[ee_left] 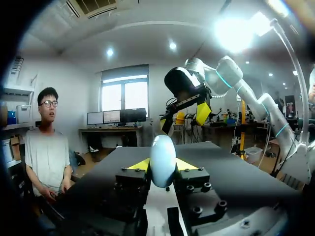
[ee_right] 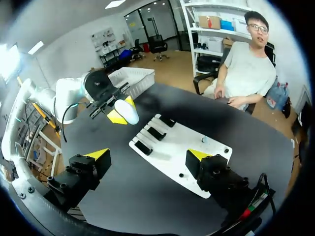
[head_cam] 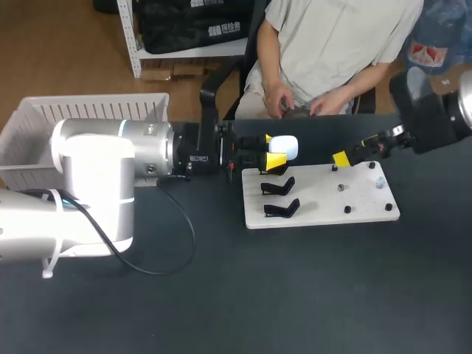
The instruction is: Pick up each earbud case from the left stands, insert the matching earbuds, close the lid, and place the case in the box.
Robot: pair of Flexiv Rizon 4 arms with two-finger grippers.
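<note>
Left hand (head_cam: 274,153) clamped on white earbud case (head_cam: 285,145), case raised near black stands (head_cam: 279,186), right hand (ee_right: 147,157) fingers apart.

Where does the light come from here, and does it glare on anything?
Left wrist view: harsh glare from overhead, a soft sheen on the white case in the left gripper. Head view: even light, the white board bright against the dark table. Right wrist view: the table's edges look curved.

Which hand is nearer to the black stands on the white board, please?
Left. The left hand, shut on the white case, is close by the black stands at the left end of the white board; the right hand hangs open over its right half.
</note>
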